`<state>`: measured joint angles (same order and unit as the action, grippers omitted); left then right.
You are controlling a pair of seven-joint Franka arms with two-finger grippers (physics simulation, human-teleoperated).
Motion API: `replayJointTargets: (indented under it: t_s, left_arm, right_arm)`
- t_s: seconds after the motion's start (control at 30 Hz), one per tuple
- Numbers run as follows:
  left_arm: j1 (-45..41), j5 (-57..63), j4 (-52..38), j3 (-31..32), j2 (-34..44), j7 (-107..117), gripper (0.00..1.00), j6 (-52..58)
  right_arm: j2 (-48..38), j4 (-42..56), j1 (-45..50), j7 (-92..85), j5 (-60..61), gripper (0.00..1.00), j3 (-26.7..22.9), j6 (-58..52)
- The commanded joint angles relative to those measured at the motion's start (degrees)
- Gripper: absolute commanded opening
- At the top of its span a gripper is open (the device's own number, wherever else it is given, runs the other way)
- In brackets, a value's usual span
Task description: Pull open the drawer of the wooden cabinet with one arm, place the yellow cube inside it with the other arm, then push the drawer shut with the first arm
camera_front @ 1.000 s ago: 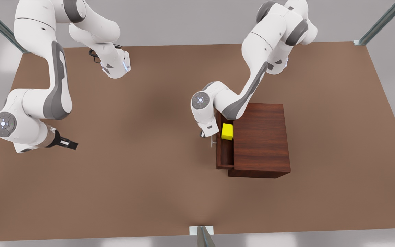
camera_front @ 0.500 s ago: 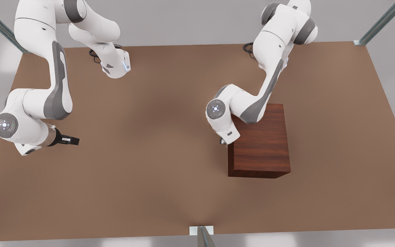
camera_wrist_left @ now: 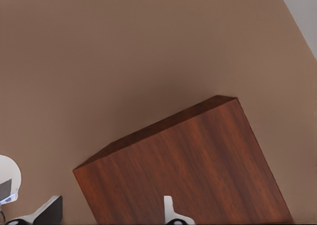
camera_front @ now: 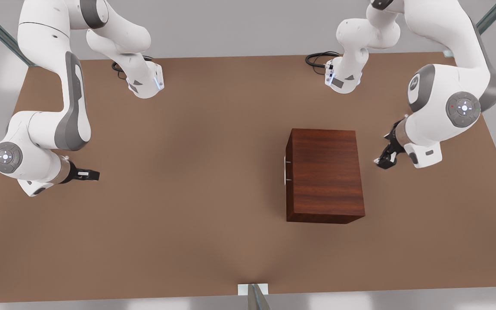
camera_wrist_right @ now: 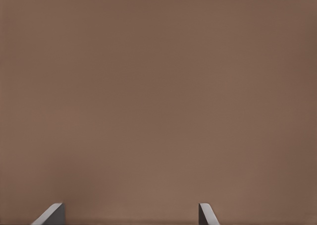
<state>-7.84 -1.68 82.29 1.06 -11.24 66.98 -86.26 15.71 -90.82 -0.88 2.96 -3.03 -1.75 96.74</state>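
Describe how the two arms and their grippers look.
Both arms have glossy white shells with grey bands at the joints, and round grey caps carrying small lights. The left gripper and the right gripper are black. A black cable coils beside each base.

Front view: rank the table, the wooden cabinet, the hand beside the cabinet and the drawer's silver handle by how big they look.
Largest first: table, wooden cabinet, left hand, silver handle.
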Motion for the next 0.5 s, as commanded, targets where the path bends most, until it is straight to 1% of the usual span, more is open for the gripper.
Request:
replayJointTargets:
  t_s: [0.0,0.1,0.47]
  left_arm:
    - [-0.16,-0.16,-0.2,-0.01,-0.01,-77.7,1.0,-9.01]
    - [0.46,-0.87,-0.46,-0.01,-0.01,-75.95,1.0,-7.43]
    - [0.19,-0.87,-0.37,0.25,-0.01,-72.78,1.0,-7.34]
  right_arm:
    - [-0.06,0.03,0.0,-3.31,0.04,1.0,-0.01,-0.06]
    - [-0.06,0.03,0.09,-3.31,-0.05,1.0,-0.01,-0.06]
    - [0.03,0.03,0.09,-3.31,-0.05,1.0,-0.01,-0.06]
